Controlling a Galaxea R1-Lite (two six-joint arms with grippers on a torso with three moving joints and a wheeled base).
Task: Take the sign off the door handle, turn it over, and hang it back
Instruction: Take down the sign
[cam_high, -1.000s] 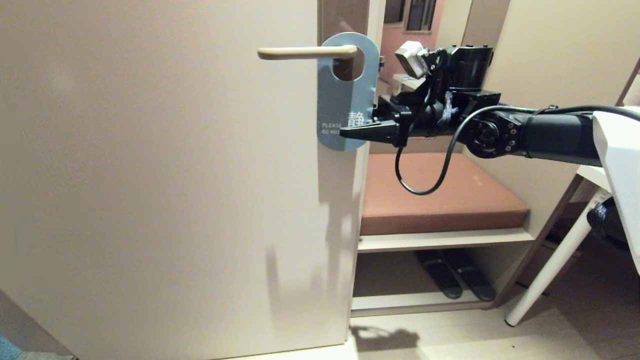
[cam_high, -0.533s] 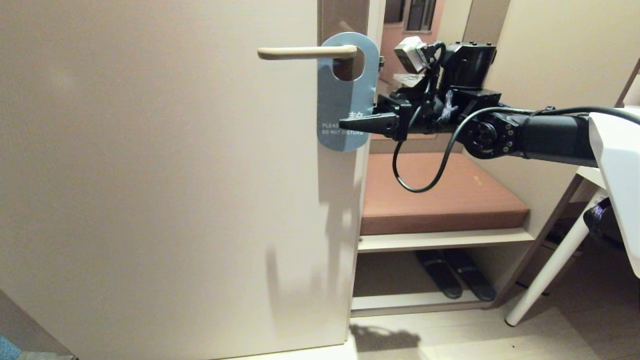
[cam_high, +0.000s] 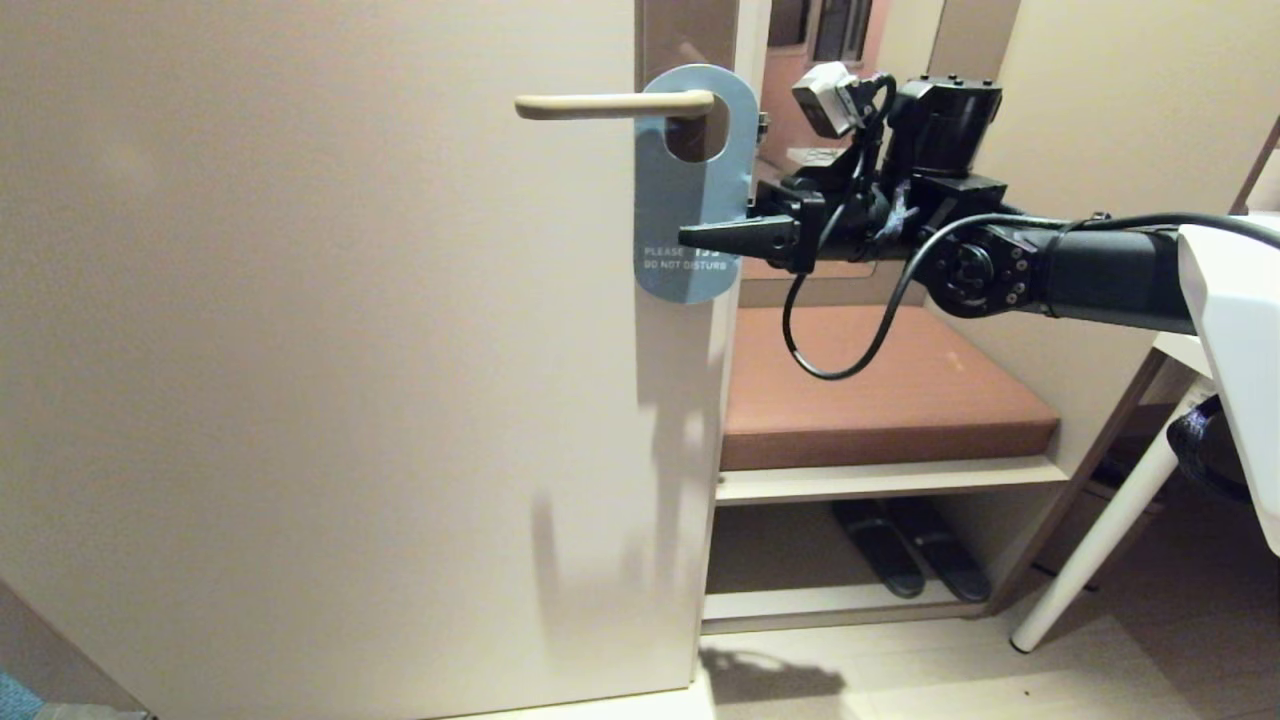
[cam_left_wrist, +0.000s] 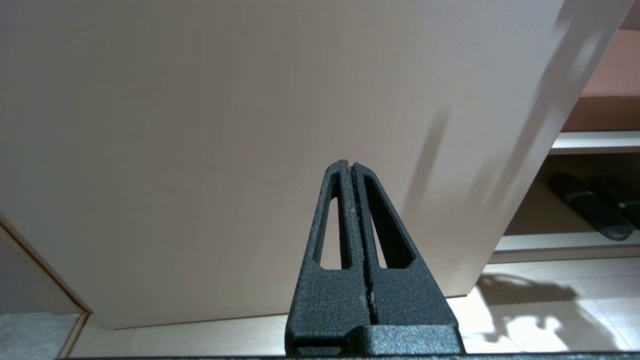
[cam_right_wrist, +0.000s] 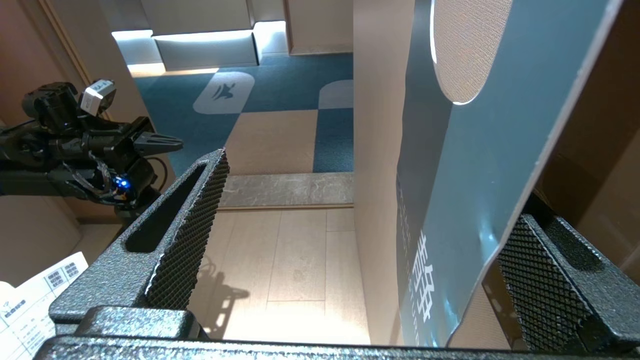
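At the door (cam_high: 330, 350), one sign (cam_high: 686, 190) hangs blue face outward by its round hole on the one door handle (cam_high: 610, 103). Right gripper (cam_high: 700, 238): fingers spread wide, straddling the card's lower half, one finger (cam_right_wrist: 170, 235) in front, one behind, neither pressing. Risk, as judged: closing off-centre could swing the thin card aside, or nip only its edge so it slips when lifted. Left gripper (cam_left_wrist: 351, 172): fingers together, empty, parked low. Two slippers (cam_high: 910, 545) lie beneath the one bench (cam_high: 890, 400).
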